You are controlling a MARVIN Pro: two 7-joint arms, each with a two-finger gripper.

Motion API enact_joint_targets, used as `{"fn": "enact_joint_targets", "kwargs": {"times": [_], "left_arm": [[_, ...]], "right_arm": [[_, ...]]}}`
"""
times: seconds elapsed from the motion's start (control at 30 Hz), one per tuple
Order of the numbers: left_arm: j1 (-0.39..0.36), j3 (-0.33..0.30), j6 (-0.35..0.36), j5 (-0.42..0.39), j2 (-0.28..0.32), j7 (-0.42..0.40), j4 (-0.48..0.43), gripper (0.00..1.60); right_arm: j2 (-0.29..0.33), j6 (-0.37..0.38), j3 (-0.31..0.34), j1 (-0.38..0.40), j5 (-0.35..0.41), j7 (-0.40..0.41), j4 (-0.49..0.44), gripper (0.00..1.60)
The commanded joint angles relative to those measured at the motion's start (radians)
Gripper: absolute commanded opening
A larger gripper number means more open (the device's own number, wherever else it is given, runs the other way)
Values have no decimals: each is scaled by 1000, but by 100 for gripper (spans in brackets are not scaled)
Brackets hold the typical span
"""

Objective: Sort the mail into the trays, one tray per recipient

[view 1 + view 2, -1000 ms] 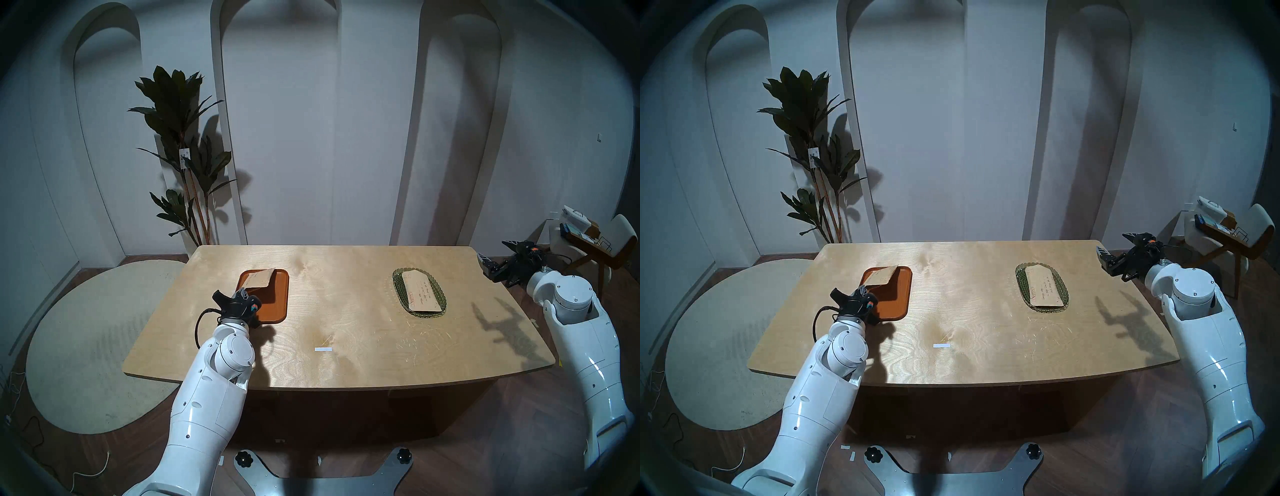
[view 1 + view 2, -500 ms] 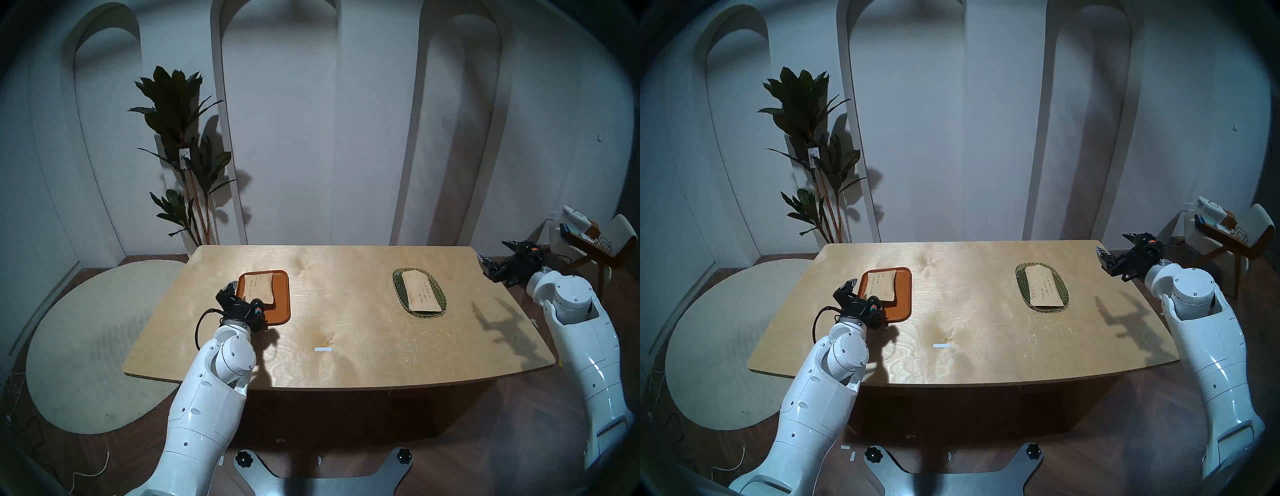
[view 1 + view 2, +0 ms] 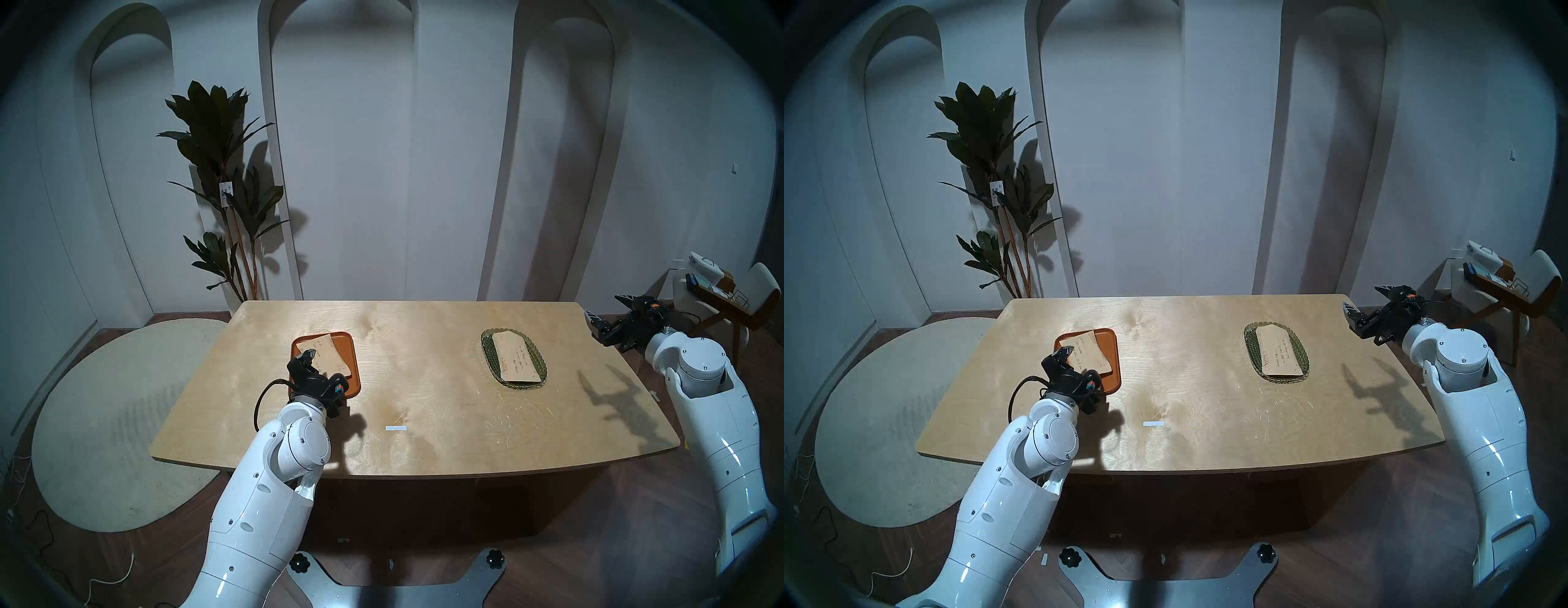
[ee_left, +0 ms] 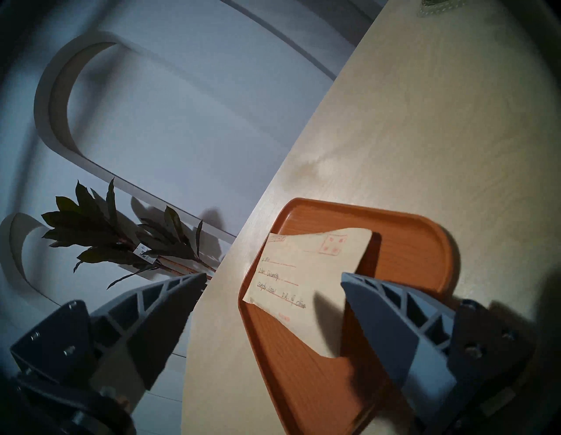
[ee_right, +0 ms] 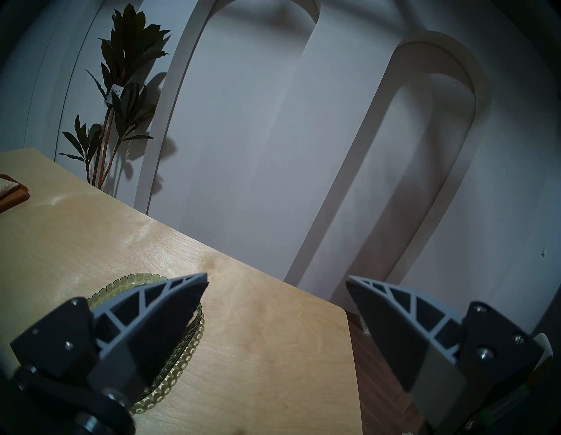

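Tan kraft paper envelope (image 4: 306,273), rectangular with red print, lies askew in the flat orange-brown wooden tray (image 4: 406,246) with rounded corners, one corner poking over the tray's rim. From my left wrist feed I can read only part of its handwriting: one line looks like "University", the others are too blurred. A red square with four dots sits at its far corner, and a red stamped strip along the edge is illegible.

My left gripper (image 4: 270,278) hangs just over the tray's near end, pointing forward and slightly down, fingers spread wide with nothing between them.

On the light plywood table (image 3: 424,382), well to the right, the second tan envelope (image 3: 515,356), with a pointed flap end, rests in the oblong scalloped green glass dish (image 3: 488,348); its dark lines are unreadable.

My right gripper (image 5: 276,281) is held level off the table's far right corner, fingers wide apart and empty.
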Motion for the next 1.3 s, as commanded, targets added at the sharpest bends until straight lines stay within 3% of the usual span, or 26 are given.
{"fn": "enact_joint_targets", "kwargs": {"times": [0.0, 0.13, 0.23, 0.33, 0.37, 0.4, 0.6, 0.77, 1.13, 1.27], "left_arm": [[31, 4, 47, 11, -9, -20, -99, 160], [74, -16, 84, -24, -31, -43, -161, 160], [90, -67, 94, -149, -98, -55, -208, 160], [84, -101, 102, -228, -110, -59, -238, 160], [104, -128, 113, -250, -136, -67, -289, 160], [74, -143, 108, -285, -122, -56, -257, 160], [46, -294, 143, -445, -151, -45, -347, 160], [24, -361, 177, -536, -150, -19, -394, 160], [-93, -561, 220, -755, -159, 42, -336, 160], [-127, -592, 207, -811, -134, 63, -287, 160]], "right_arm": [[7, -8, 6, 7, -1, 1, -13, 160], [8, -8, 6, 7, -1, 1, -13, 160], [7, -6, 5, 8, 0, 0, -12, 160], [7, -6, 4, 9, 0, 0, -11, 160], [7, -5, 4, 9, 0, -1, -11, 160], [7, -5, 4, 9, 1, -1, -10, 160], [8, -5, 3, 10, 2, -2, -10, 160], [8, -5, 2, 10, 2, -3, -10, 160], [10, -7, 2, 9, 3, -3, -11, 160], [11, -8, 2, 8, 3, -3, -12, 160]]}}
